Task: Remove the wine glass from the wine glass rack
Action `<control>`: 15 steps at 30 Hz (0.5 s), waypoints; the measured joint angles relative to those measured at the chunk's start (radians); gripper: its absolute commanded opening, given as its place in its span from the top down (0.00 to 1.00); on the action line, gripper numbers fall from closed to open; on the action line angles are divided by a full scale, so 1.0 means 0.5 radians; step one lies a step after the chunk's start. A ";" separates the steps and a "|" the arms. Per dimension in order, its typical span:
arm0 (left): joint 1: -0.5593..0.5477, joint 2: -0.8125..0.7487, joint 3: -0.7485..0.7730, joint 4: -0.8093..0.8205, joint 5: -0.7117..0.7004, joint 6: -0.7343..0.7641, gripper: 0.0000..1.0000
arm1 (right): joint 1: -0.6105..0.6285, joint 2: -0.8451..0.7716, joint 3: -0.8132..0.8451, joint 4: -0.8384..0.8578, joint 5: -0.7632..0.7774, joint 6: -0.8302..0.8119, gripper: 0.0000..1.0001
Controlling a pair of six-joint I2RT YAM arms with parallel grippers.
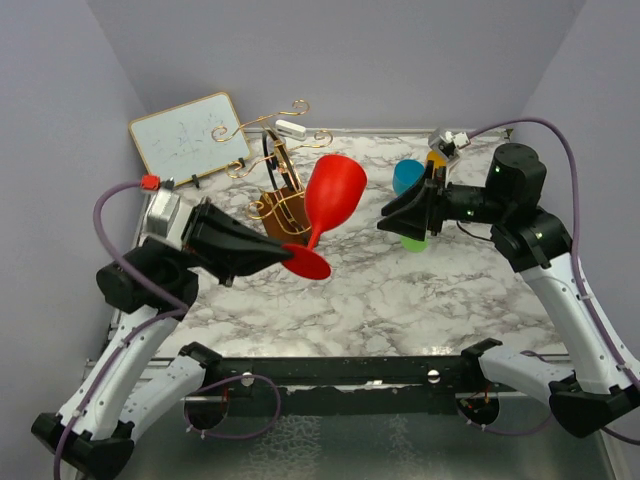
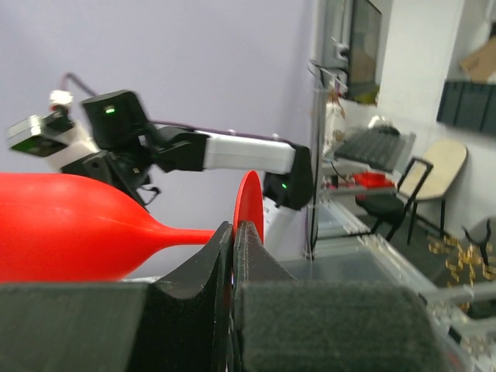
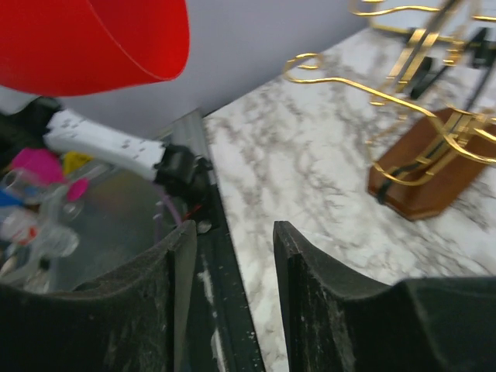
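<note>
Red wine glass (image 1: 335, 195) hangs in the air just to the right of the wine glass rack (image 1: 272, 200), off its hooks. It leans over, with its bowl up toward the back and its round foot down toward the front. The left gripper (image 1: 288, 256) holds it. Its 2 jaws pinch the edge of the foot, as the left wrist view shows. I cannot tell if anything is in the bowl.

The rack is gold wire with curly arms on a brown wooden block. It stands on the marble table (image 1: 400, 300).

The right gripper (image 1: 385, 222) floats further right of the rack, with its jaws spread apart. A blue cup (image 1: 407, 177) sits behind that gripper, and something green (image 1: 413, 243) peeks out under it. I cannot see into the cup. A white board (image 1: 190, 135) leans to the left of the rack.
</note>
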 measured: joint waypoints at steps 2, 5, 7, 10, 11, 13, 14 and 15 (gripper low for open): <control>0.000 -0.135 -0.039 -0.025 0.093 0.024 1.00 | 0.000 0.006 -0.103 0.199 -0.315 0.075 0.42; 0.000 -0.378 -0.076 -0.191 0.202 0.134 1.00 | 0.000 -0.022 -0.233 0.568 -0.612 0.264 0.35; 0.000 -0.520 -0.075 -0.301 0.247 0.210 1.00 | 0.000 -0.037 -0.278 0.836 -0.755 0.404 0.34; -0.003 -0.673 -0.072 -0.424 0.301 0.294 1.00 | 0.000 -0.025 -0.285 1.293 -0.909 0.666 0.34; -0.003 -0.702 -0.069 -0.461 0.313 0.317 1.00 | 0.000 -0.011 -0.280 1.451 -0.949 0.775 0.34; -0.004 -0.717 -0.068 -0.516 0.330 0.348 1.00 | 0.002 0.051 -0.264 1.778 -1.011 0.977 0.34; -0.003 -0.716 -0.068 -0.546 0.334 0.357 1.00 | 0.006 0.086 -0.250 1.913 -1.032 1.076 0.34; -0.003 -0.712 -0.069 -0.582 0.340 0.361 1.00 | 0.014 0.133 -0.233 2.053 -1.048 1.173 0.35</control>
